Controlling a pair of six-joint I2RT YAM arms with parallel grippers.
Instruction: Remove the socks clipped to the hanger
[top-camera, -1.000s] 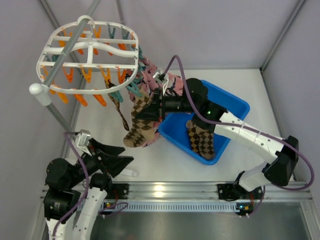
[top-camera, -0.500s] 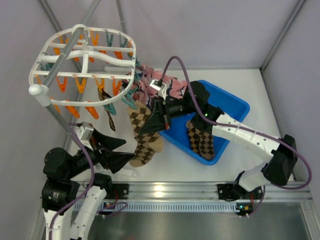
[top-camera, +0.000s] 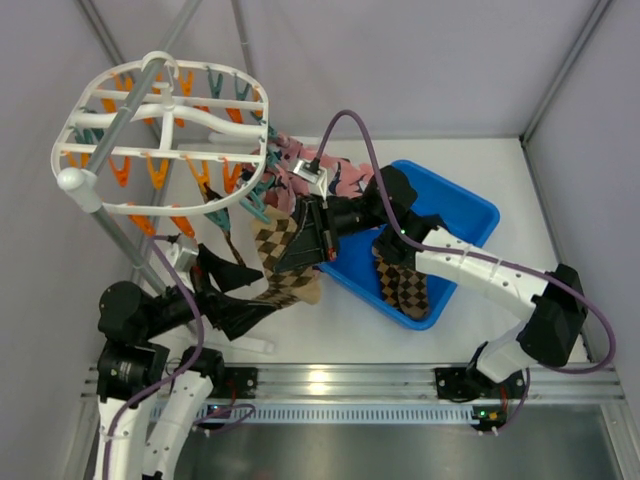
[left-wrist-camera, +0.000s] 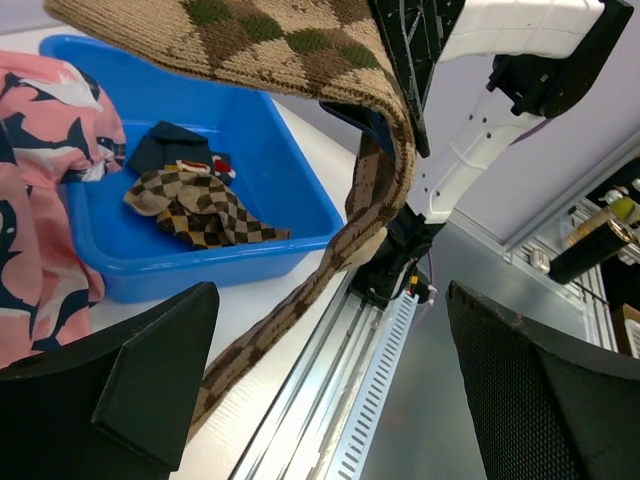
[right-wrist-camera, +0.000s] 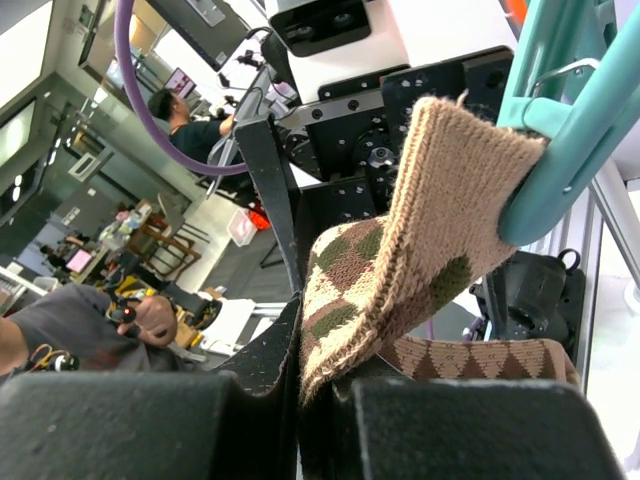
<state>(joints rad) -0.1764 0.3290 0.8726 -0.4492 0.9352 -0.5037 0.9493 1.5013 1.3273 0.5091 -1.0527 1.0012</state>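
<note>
The white oval hanger (top-camera: 160, 152) hangs at the upper left with orange and teal clips. A brown checkered sock (top-camera: 284, 268) hangs from its near-right edge, held at the top by a teal clip (right-wrist-camera: 560, 150). My right gripper (top-camera: 306, 246) is shut on this sock (right-wrist-camera: 400, 270), pinching its cuff between the fingers (right-wrist-camera: 315, 375). A pink patterned cloth hangs behind it and shows in the left wrist view (left-wrist-camera: 45, 180). My left gripper (top-camera: 240, 297) is open and empty just below and left of the sock, which drapes above its fingers (left-wrist-camera: 330, 400).
A blue bin (top-camera: 455, 215) stands at the centre right, holding a checkered sock (top-camera: 405, 282) and a navy sock (left-wrist-camera: 175, 145). A grey pole (top-camera: 125, 115) carries the hanger and runs down to the left. The metal rail (top-camera: 330, 380) lies along the near edge.
My right gripper has moved toward the near edge. The hanger has swung left and tilted. My left gripper has risen toward the sock's lower end.
</note>
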